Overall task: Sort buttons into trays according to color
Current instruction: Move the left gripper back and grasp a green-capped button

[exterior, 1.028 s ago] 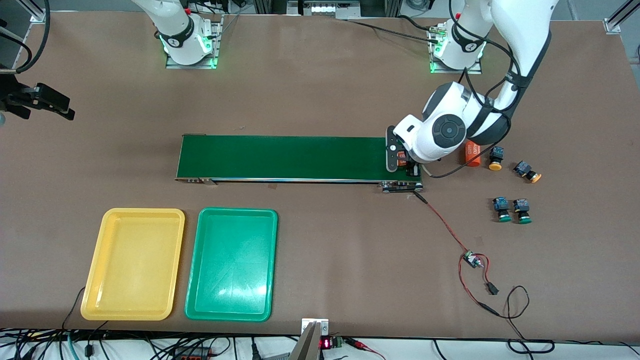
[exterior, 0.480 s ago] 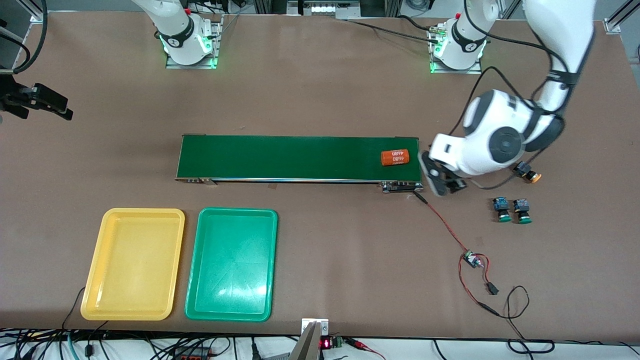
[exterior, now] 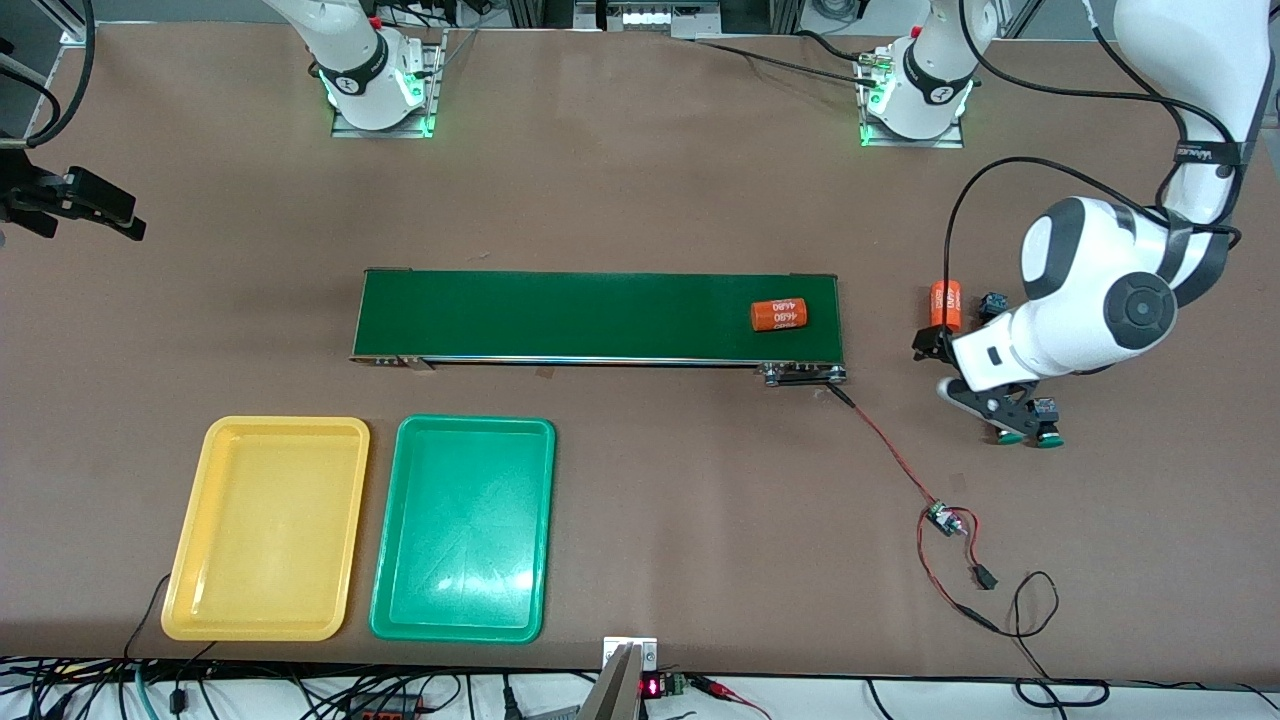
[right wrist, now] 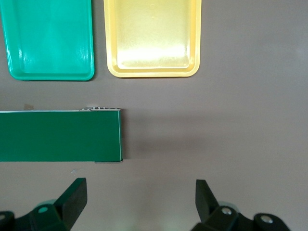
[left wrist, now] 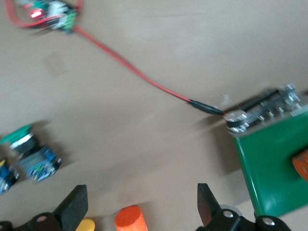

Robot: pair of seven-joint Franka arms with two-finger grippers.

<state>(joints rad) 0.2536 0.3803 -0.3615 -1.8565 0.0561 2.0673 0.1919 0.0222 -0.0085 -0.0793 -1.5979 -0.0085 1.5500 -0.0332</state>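
Observation:
My left gripper (exterior: 950, 372) is open and empty over the bare table, between the conveyor's end and the buttons (left wrist: 140, 201). Two green-capped buttons (exterior: 1010, 437) stand side by side, partly under the left hand. They also show in the left wrist view (left wrist: 25, 140). One orange-capped button (exterior: 992, 303) peeks out by the arm, and its yellow cap (left wrist: 87, 225) lies near one fingertip. The other is hidden. The yellow tray (exterior: 265, 528) and the green tray (exterior: 462, 528) lie empty near the front edge. My right gripper (exterior: 125, 215) waits open at the right arm's end (right wrist: 140, 197).
A dark-green conveyor belt (exterior: 560, 315) carries an orange cylinder (exterior: 779, 314) near its left-arm end. A second orange cylinder (exterior: 945, 305) lies on the table beside the left gripper (left wrist: 130, 219). A red wire (exterior: 885, 445) runs to a small circuit board (exterior: 940, 518).
My left gripper has left the conveyor's end and swung over to the buttons. The orange cylinder it let go lies on the belt and has drifted slightly along it.

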